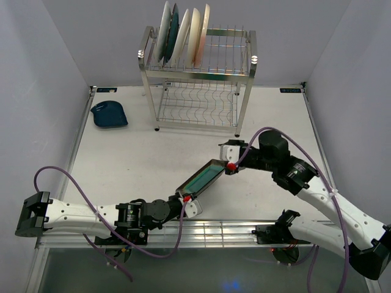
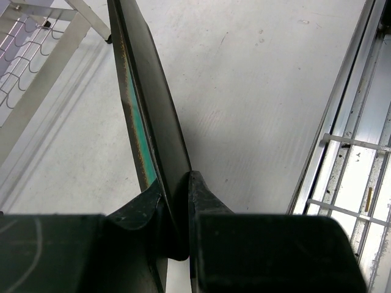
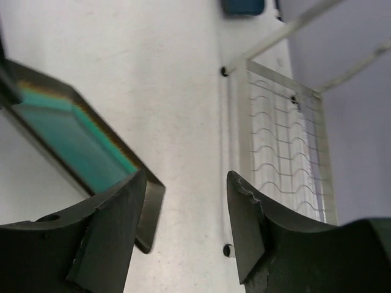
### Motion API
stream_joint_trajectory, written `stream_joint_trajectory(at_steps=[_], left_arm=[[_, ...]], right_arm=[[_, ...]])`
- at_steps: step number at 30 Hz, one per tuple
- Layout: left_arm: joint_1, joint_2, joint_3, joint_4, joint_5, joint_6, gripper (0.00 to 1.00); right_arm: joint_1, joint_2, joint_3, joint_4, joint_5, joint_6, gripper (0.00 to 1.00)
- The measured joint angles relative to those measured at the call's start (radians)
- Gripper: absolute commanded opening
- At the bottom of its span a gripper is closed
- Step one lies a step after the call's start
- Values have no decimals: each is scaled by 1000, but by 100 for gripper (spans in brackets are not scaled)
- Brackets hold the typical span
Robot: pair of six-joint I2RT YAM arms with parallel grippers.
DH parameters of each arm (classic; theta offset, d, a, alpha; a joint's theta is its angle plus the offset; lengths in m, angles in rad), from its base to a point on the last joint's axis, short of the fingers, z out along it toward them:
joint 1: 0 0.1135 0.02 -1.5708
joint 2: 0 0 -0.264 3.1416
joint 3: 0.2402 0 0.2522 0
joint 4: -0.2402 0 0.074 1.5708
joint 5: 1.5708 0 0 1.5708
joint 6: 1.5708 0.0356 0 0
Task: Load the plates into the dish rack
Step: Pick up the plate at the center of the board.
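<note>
so the left end effector (image 2: 176, 190) is clamped on the rim of the square plate (image 2: 153, 110), one finger on each face. The plate stands on edge and looks lifted off the surface (image 1: 134, 159), out in front of the rack (image 1: 244, 104). The right end effector (image 3: 186, 180) is partly open w/ nothing in it. The plate's far corner sits right by one finger, can't tell if it's touching.

imo the step here is getting this plate up into a slot. Left only has a pinch at one end, so there's lots of leverage on a slick rim; I'd move slow, no wrist flicks. Keep the plate on edge and line it up parallel w/ the slot wires. Aim for the free slots on the rack's top tier, right of the plates already there. Don't let go until the wire takes the weight. The right arm should either pull clear of the path to the rack or re-pinch the opposite rim for support.

Materials etc:
- square plate: looks like glazed ceramic, teal-green inside, dark outside. Rim edge is brownish, walls are shallow and raised, corners rounded.
- rack: shiny steel wire, wavy slot wires, square posts, 2 tiers.
- round plates (image 1: 180, 36): several standing upright at the left end of the rack's top tier.
- dark blue dish (image 1: 110, 115): small, lying flat on the surface left of the rack.
- surface: matte white, bit scuffed.
</note>
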Motion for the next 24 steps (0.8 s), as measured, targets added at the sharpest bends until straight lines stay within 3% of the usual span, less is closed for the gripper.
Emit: stream_joint_trajectory(at_steps=[12,20,24], left_arm=[[0,-11,0,-1,-31,-27,0],[0,-45,4,-21,-72,-78,0],[0,-46,21,-47,-88,-107,0]], right_arm=[[-255,-115,-50,343,77,289,50],[-581,-90,-209,501,23,508,44],[-684,-65,-279,555,-29,606,41]])
